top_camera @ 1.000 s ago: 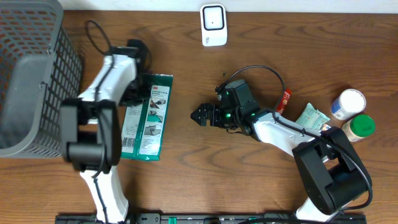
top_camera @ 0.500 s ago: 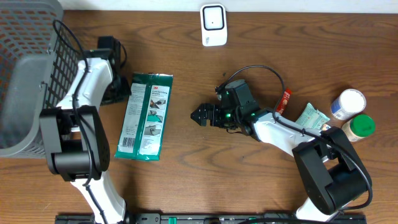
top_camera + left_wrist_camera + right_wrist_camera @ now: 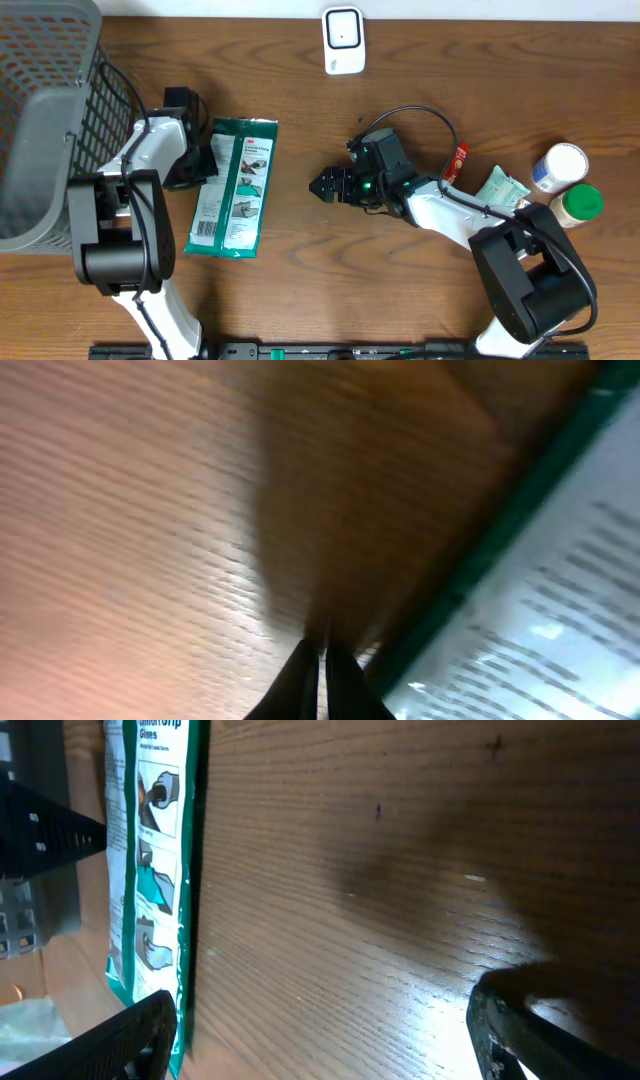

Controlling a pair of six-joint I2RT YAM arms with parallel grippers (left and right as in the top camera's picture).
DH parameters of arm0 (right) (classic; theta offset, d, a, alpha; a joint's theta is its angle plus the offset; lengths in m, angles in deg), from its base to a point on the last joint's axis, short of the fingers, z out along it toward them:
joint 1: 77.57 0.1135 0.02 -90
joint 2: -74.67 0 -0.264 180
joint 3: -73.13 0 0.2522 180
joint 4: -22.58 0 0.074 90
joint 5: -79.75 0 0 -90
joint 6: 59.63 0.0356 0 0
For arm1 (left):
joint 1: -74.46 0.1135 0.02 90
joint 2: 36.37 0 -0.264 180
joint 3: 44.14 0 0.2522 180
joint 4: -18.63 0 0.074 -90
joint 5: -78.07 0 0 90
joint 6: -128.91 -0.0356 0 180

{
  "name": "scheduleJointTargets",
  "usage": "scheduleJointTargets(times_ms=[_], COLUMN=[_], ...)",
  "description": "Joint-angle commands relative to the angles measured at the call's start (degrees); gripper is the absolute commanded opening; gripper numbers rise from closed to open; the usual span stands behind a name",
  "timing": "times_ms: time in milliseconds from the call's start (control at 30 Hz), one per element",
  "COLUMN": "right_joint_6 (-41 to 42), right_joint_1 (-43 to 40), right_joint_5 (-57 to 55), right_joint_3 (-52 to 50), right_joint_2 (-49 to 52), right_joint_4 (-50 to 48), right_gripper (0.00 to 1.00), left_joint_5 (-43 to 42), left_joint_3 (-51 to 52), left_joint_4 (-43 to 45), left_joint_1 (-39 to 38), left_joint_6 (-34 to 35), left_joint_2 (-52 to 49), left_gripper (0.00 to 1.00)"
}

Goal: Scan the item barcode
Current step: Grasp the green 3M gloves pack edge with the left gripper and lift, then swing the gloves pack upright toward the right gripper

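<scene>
The glove packet [image 3: 235, 187] lay flat on the tabletop [image 3: 300, 280] between the arms, its long axis running roughly toward the scanner [image 3: 342, 40] (slightly tilted), title end farthest from the robot. The left hand [image 3: 196, 168] was fully closed and empty, just beside the packet's edge. The right hand [image 3: 320, 186] gaped wide, empty. Recommended: grasp one long edge, leaving the barcode uncovered.

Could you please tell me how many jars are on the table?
2. The white-lidded jar stands near the right edge of the table; the green-lidded jar is right beside it, nearer the robot. The basket could hide others.
</scene>
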Motion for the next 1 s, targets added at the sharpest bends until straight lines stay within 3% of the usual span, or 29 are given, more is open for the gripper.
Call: scheduleJointTargets(times_ms=[0,267,567,800,967], right_joint_6=[1.6,2.2,13.5,14.4,14.5], right_joint_1=[1.8,2.2,6.4,9.9,8.9], right_joint_5=[-1.0,-1.0,-0.7,-15.1,-21.4], right_joint_3=[-0.7,-0.7,-0.7,-0.7,-0.7], right_joint_2=[1.9,1.9,1.9,1.9,1.9], right_joint_4=[1.1,1.3,5.0,-2.9,-7.7], right_gripper=[0.91,0.88,0.88,0.99,0.99], left_joint_5=[-9.6,-11.3,-10.5,-11.8,-21.9], left_joint_3=[3.8,3.9,3.9,3.9,3.9], left_joint_4=[1.0,0.5,-0.1,-0.8,-1.2], left_joint_1=[-1.3,-7.5,-11.2,-11.2,-11.2], left_joint_6=[-0.6,-0.5,0.5,0.6,0.6], left_joint_2=[-2.3,-2.3,-2.3,-2.3,-2.3], left_gripper=[0.07,0.08,0.08,0.08,0.08])
